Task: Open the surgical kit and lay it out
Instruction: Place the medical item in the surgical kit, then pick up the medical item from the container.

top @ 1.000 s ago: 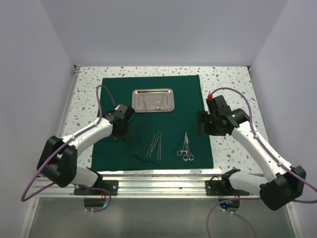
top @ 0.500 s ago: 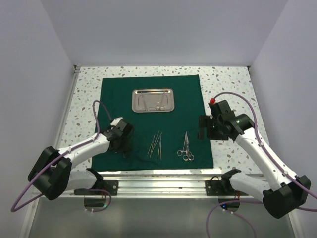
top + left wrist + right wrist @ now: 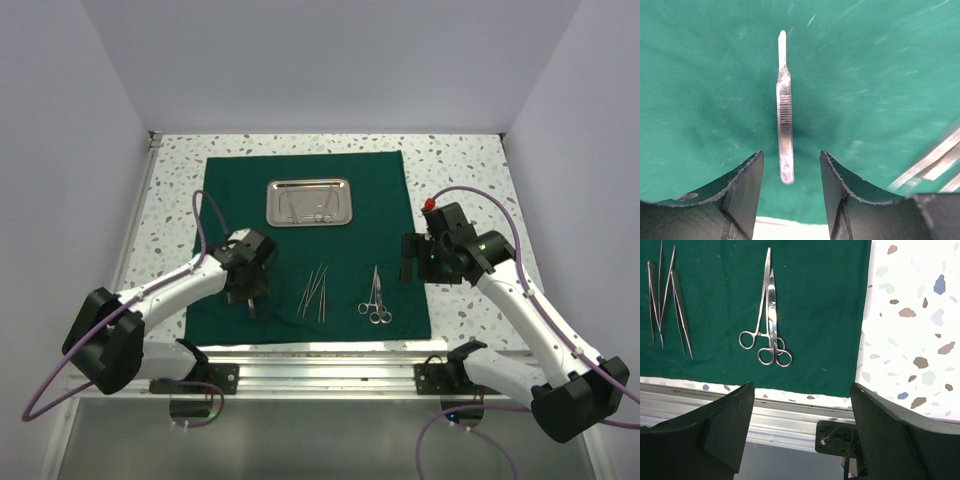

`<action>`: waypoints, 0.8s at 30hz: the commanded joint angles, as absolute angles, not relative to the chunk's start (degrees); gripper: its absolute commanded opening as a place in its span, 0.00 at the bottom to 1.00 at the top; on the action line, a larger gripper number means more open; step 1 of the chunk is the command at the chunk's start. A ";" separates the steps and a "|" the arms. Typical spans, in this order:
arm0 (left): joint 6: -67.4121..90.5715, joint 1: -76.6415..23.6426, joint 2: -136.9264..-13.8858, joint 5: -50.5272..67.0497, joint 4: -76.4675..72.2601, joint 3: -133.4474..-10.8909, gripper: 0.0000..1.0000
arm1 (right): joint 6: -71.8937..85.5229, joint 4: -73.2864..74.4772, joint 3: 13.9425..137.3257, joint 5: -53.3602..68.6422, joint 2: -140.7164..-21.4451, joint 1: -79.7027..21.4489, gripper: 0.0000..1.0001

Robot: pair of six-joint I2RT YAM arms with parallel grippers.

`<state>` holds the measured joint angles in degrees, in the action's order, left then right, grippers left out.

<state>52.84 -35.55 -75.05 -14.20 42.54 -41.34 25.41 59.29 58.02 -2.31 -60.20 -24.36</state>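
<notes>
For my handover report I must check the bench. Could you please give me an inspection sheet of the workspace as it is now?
Surface: speckled table, its middle covered by the green cloth, spread flat.
Job's things: steel tray on the far part of the cloth, thin instruments inside; slender tweezers and ring-handled scissors lie nearer, apart; one flat handle lies on the cloth at the left.
Clutter: nothing seen.
Hands: left hand open, low over the flat handle, a finger on each side; right hand open, holding nothing, near the cloth's right edge.
Cables: purple cables loop along both arms.
Surroundings: white walls; metal rail at the near edge.
</notes>
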 commanded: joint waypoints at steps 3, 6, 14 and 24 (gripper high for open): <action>47.74 -35.77 -76.28 -22.74 56.15 -63.25 0.56 | 24.87 60.38 59.41 -2.90 -58.89 -24.26 0.81; 43.70 -35.60 -82.25 -26.00 59.15 -77.64 0.59 | 25.13 60.56 59.50 -3.51 -58.89 -24.26 0.81; 34.72 -30.25 -106.32 -22.16 53.88 -100.17 0.56 | 26.36 61.70 60.38 -5.36 -58.62 -24.17 0.81; 29.45 -25.31 -132.80 -16.53 57.75 -129.20 0.49 | 30.67 65.65 62.58 -9.58 -57.74 -24.17 0.82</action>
<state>32.49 -26.17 -131.11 -18.50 54.81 -124.11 28.40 63.24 60.23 -7.01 -58.70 -24.34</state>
